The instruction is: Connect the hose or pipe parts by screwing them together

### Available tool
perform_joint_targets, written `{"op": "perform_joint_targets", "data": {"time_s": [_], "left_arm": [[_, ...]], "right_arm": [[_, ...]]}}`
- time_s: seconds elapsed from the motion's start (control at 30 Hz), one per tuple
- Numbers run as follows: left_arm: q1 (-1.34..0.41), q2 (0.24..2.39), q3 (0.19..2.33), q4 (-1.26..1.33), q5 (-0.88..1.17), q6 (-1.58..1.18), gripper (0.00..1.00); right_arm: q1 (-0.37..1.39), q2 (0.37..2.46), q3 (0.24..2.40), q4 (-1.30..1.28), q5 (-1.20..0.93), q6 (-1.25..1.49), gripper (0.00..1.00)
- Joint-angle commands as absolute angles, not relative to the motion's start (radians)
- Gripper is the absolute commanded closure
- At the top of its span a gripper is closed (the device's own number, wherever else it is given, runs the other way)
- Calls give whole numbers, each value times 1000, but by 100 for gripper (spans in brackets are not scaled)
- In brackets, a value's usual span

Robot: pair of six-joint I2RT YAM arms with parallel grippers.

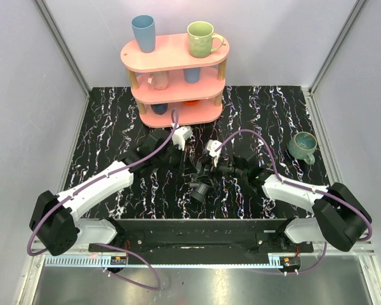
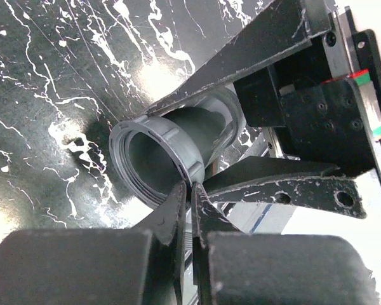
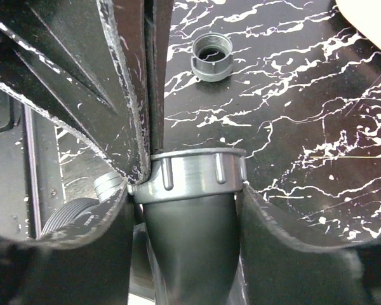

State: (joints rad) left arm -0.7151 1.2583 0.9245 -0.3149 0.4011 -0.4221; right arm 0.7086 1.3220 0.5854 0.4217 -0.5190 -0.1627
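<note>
A dark pipe fitting (image 3: 190, 241) with a ribbed grey collar (image 3: 197, 175) stands between the fingers of my right gripper (image 3: 184, 190), which press on its body from both sides just below the collar. My left gripper (image 2: 190, 187) is shut, and its fingertips touch the collar's rim (image 2: 146, 130) with nothing between them. In the left wrist view the right gripper's fingers (image 2: 254, 57) lie above and below the fitting. A loose grey threaded ring (image 3: 211, 56) lies on the table beyond. Another black pipe part (image 1: 200, 189) lies in front of both grippers.
A pink three-tier shelf (image 1: 174, 76) stands at the back with a blue cup (image 1: 143, 33) and a green mug (image 1: 202, 38) on top. A teal mug (image 1: 303, 146) sits at the right on the black marbled table (image 1: 114, 127). White walls close in both sides.
</note>
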Motion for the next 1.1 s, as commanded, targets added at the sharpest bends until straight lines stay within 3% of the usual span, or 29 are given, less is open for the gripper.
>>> {"op": "perform_joint_targets", "data": {"time_s": [0.0, 0.07, 0.1, 0.13, 0.17, 0.27, 0.43, 0.6, 0.7, 0.8, 0.83, 0.93, 1.07], "left_arm": [[-723, 1201, 937, -290, 443, -448, 100], [-723, 1197, 940, -301, 437, -452, 98], [-723, 1195, 948, -310, 427, -454, 92], [-723, 1195, 951, -316, 422, -454, 83], [-723, 1193, 956, -333, 414, -454, 62], [-721, 1186, 976, -365, 385, -460, 38], [-721, 1126, 1026, -451, 293, -500, 24], [-677, 1034, 991, -477, 258, -645, 30], [-669, 1008, 957, -474, 235, -675, 41], [-669, 1006, 931, -466, 225, -692, 55], [-667, 1008, 925, -448, 232, -696, 66], [-669, 1017, 894, -382, 281, -733, 77], [-672, 1042, 859, -331, 314, -759, 81]], "right_arm": [[707, 1330, 627, 509, -541, -144, 62], [707, 1327, 620, 518, -540, -143, 69], [707, 1324, 617, 525, -540, -144, 71], [707, 1318, 611, 535, -541, -143, 72], [707, 1313, 600, 540, -543, -143, 73], [707, 1299, 574, 564, -538, -143, 76], [707, 1249, 542, 577, -511, -143, 77], [707, 1201, 543, 601, -396, -127, 78], [706, 1151, 535, 640, -400, -94, 79], [707, 1082, 502, 741, -410, -52, 80], [707, 1069, 488, 758, -413, -34, 80], [707, 1036, 476, 788, -429, -15, 79], [707, 1035, 494, 776, -410, -29, 80]]}}
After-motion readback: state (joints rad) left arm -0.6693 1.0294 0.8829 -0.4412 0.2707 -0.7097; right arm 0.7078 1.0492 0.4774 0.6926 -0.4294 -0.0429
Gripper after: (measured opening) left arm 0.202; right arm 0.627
